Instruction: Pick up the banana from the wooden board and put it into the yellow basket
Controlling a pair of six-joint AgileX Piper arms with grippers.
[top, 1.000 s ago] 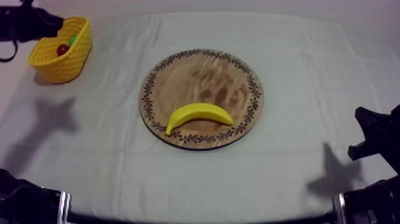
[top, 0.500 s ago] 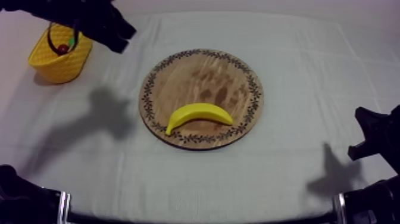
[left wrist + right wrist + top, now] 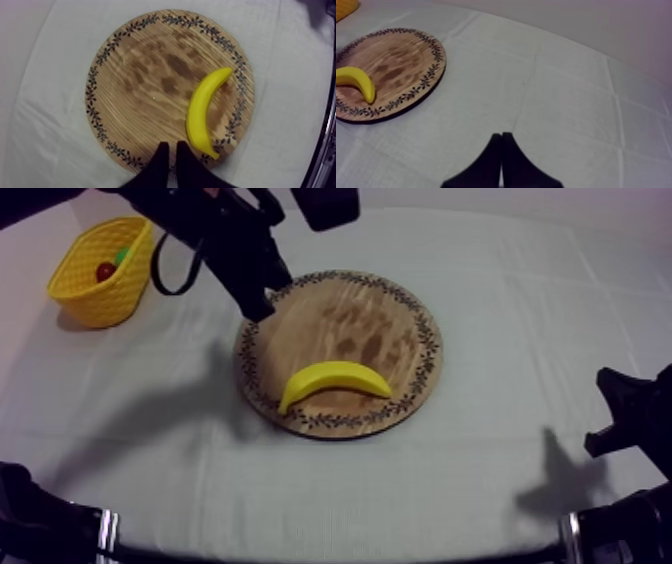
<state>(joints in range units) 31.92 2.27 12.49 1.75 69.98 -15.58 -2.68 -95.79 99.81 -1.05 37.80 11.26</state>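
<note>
Nearest, at the right side of the table point(image 3: 480, 488): right tool point(image 3: 501, 147) pressed together into a narrow wedge, pinching nothing, low over bare cloth, well apart from the board. Has no part in this step, by the look of it.

Next out: banana point(image 3: 335, 378) lying flat on the near half of the round wooden board point(image 3: 350, 313), back arched toward the far side, one end across the patterned rim, untouched.

Farther: left tool point(image 3: 169, 149) hovering above the board's far-left rim, fingers all but pressed together with just a slit between the tips, pinching nothing. Sits well short of the banana, not over its middle.

Step in hand, as judged: the reach for the pick. To do it well:
- Spread the fingers before any descent.
- Shift across the board until centred over the thick middle of the banana.
- Turn the wrist so the fingers straddle the narrow width, not the length.
- Come straight down and stop short of pressing into the wood.
- Close gently, since smooth toy plastic probably slips.

Farthest, at the far left: yellow basket point(image 3: 95, 308), upright on the cloth, well apart from the board. Holds a small red fruit point(image 3: 105, 271) and a green piece beside it, kind unclear. Appears to have room for the banana, best laid in lengthwise.
</note>
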